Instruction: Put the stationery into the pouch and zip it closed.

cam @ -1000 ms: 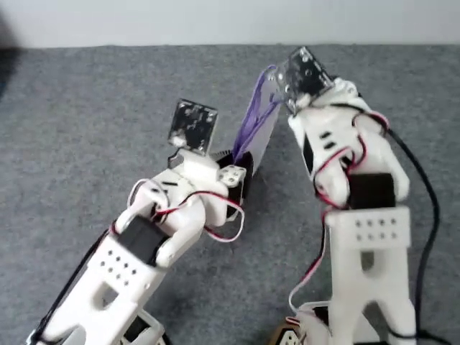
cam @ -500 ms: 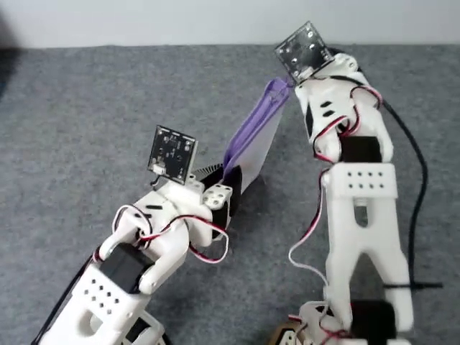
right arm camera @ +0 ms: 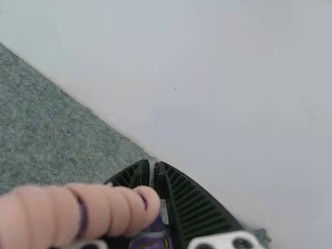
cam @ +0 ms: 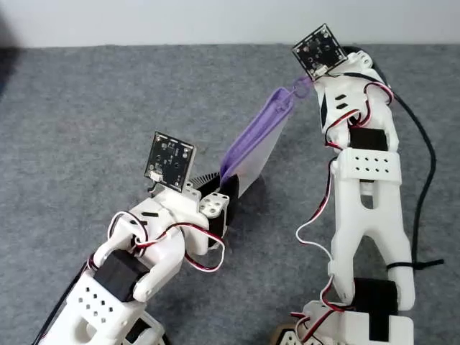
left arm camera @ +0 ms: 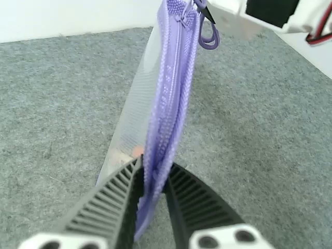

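- High view: over the last second the right gripper (cam: 305,85) has drawn away from the left gripper (cam: 224,195), and the pouch (cam: 253,140) is now stretched between them
- Left wrist view: jaws narrow, clamped on the pouch's zip band; the zip looks meshed up to the zip pull (left arm camera: 206,32), so closure is judged near complete
- Right wrist view: jaws almost together, pinching the purple pull

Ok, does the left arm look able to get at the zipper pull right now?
Probably not. The left tool is shut on the near end of the pouch, and the zipper pull sits at the far end, where the right tool seems to grip it.
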Tool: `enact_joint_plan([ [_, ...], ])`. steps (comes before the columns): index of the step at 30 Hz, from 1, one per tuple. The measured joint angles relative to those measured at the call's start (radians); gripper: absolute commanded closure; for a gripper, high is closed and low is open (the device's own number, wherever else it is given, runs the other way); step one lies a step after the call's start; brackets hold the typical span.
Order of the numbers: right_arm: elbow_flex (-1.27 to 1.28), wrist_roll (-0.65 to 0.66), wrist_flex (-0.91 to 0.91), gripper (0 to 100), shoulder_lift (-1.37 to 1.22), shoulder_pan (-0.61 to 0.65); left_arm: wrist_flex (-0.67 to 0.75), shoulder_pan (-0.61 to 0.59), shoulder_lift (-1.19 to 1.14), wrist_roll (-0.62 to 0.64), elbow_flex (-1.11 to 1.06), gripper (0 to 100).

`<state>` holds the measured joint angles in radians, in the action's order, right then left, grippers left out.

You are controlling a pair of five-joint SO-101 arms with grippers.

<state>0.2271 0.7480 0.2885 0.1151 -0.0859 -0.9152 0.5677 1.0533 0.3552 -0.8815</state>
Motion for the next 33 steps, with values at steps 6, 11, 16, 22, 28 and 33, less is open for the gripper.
enact_joint_plan([
  [6,-0.005,-0.003,-0.002,99.1,-0.069,-0.121,-0.029,-0.006,0.015,0.0,-0.002,99],
  [11,-0.015,-0.002,-0.002,99.1,-0.071,-0.143,-0.032,-0.002,0.02,0.0,-0.002,99],
  [16,-0.018,-0.002,0.049,98.7,-0.071,-0.143,-0.032,-0.002,0.041,0.0,-0.003,94],
  [22,-0.018,-0.015,0.265,83.9,-0.029,-0.144,-0.037,-0.031,0.098,0.008,-0.003,69],
  [28,-0.018,-0.152,0.614,74.1,0.106,-0.144,-0.12,-0.166,0.115,0.068,-0.002,67],
  [33,-0.02,-0.296,0.809,77.5,0.201,-0.138,-0.16,-0.319,0.118,0.069,-0.002,67],
])
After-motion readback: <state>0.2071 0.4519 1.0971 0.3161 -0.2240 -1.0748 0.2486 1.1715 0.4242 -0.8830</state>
